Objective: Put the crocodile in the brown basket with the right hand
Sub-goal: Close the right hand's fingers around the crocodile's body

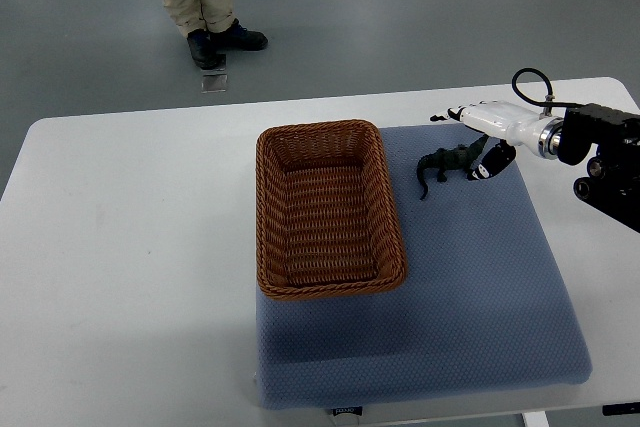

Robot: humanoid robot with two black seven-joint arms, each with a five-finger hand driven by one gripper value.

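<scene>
A dark green toy crocodile (440,164) lies on the blue mat (470,277), just right of the brown wicker basket (268,209). The basket holds nothing. My right hand (468,142) reaches in from the right edge and hovers at the crocodile's right end. Its white fingers (452,113) stretch out straight past the toy's far side, and the dark thumb (487,166) sits by the toy's near right end. The fingers are not wrapped around the crocodile, so the hand is open. The left arm does not show.
The blue mat covers the right half of the white table (130,247), and the basket stands on the mat's left part. A person's legs and dark shoes (215,42) stand on the grey floor beyond the table's far edge.
</scene>
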